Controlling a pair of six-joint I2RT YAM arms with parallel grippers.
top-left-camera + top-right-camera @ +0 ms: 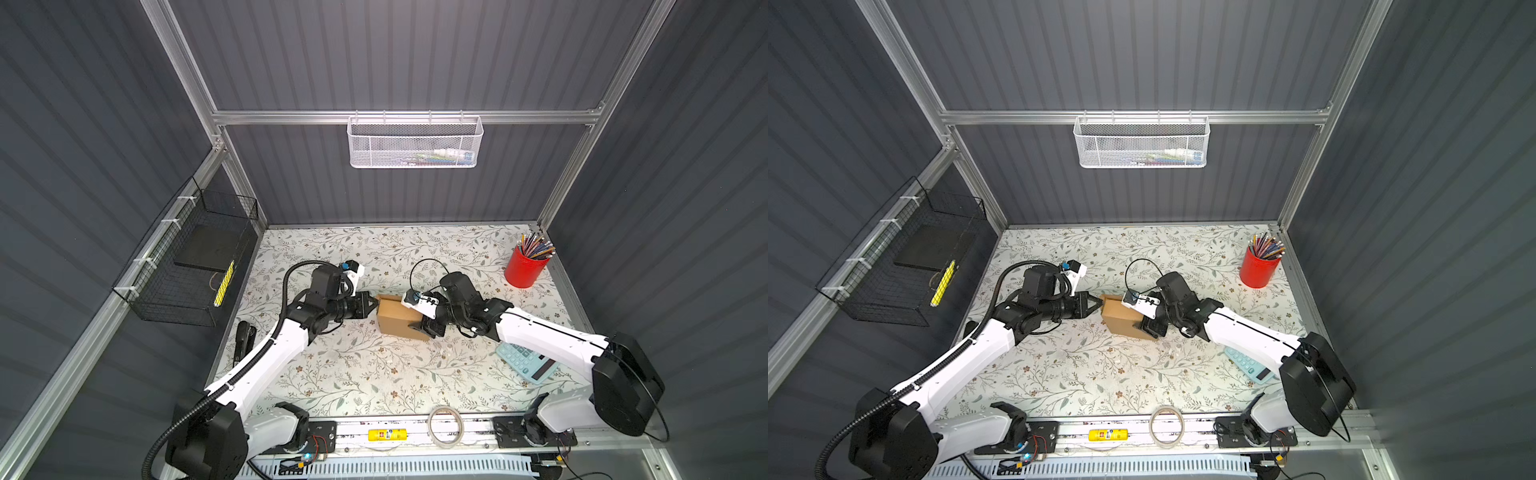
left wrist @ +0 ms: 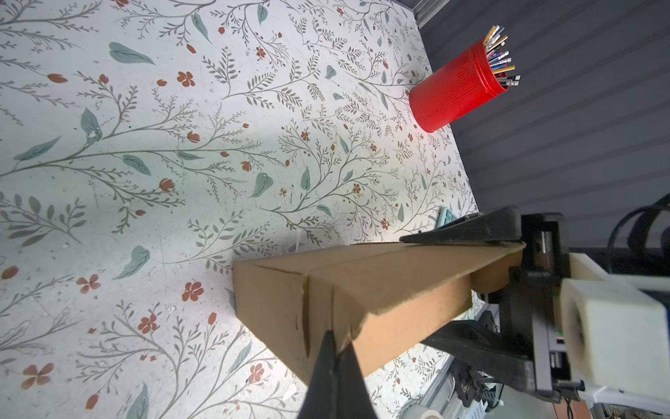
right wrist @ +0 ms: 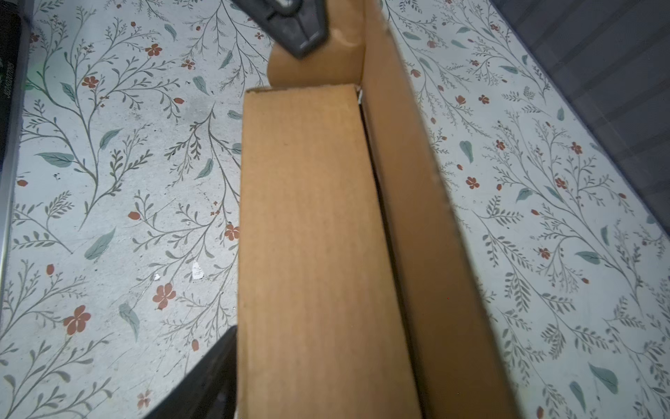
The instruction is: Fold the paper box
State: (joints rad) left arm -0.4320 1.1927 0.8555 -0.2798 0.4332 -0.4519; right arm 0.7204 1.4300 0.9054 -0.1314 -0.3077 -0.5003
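**A:** Over to the paper box (image 1: 397, 318), dead centre in both top views, held up above the floral table cover (image 1: 374, 374). Lying long axis left to right across the frame, right end dipping a touch toward the lower edge.

**B:** Held with a long narrow side down, broad plain face turned to the bottom of the frame. Brown corrugated card, matte, unprinted, with crisp creases at the corners.

**A:** Now to the left gripper (image 1: 374, 305): pinched tight, tips together in a wedge, pressing on the left end (right at a rounded tab (image 3: 315, 69), going by the right wrist view).

**B:** And beside it a long panel (image 3: 417, 217) standing slightly proud, with a dark gap alongside. Not yet flush.

**A:** On to the right gripper (image 1: 419, 324): straddling the right end, one of the black fingers (image 2: 467, 228) laid flat along the card.

**B:** Clamped, not merely bracketing.

**A:** Far upper right of the frame, well apart: a ribbed red cup (image 1: 523, 269) bristling with pencils.
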